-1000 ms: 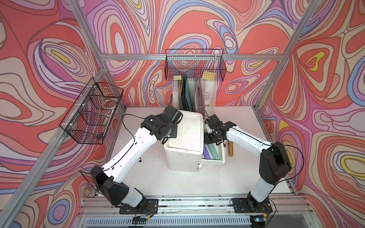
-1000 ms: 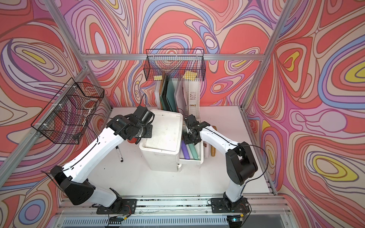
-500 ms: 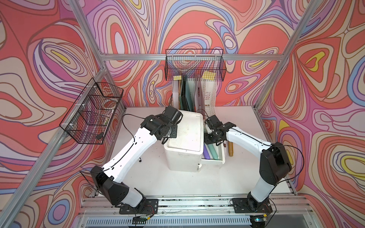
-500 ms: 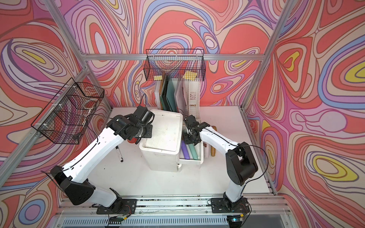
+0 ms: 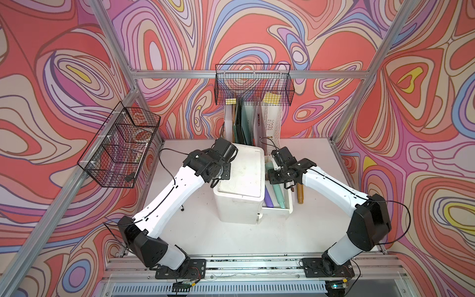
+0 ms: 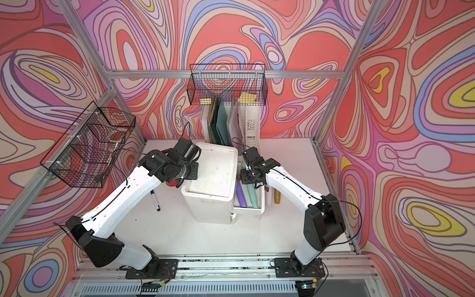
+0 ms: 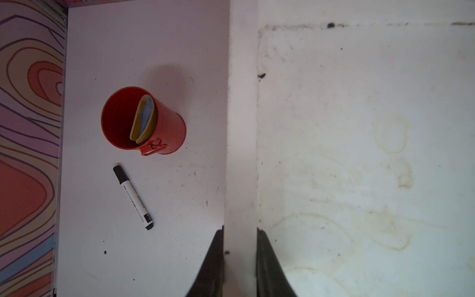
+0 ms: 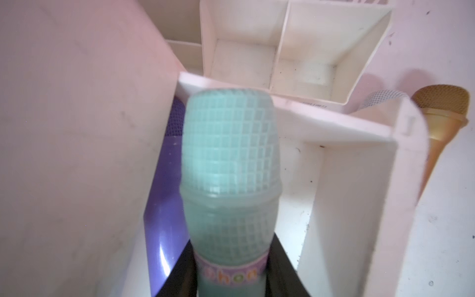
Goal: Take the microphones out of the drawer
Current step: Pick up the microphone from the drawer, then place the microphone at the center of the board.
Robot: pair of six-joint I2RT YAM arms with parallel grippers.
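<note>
In the open drawer (image 5: 277, 212), centre-right in a top view, a purple microphone (image 5: 268, 199) is lying beside the teal microphone (image 5: 279, 192), which the right pincer (image 8: 231, 262) is clamping; the left pincer (image 7: 239, 231) is pinching the cabinet rim (image 7: 241, 128)

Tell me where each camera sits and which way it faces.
Top views: high above the bases, looking down at the table; both arms show whole.
Left wrist: above the drawer unit, facing down; jaws clamp its rim.
Right wrist: over the open drawer; jaws grip the teal microphone.
Shared: gold microphone, in right wrist and top views.
</note>
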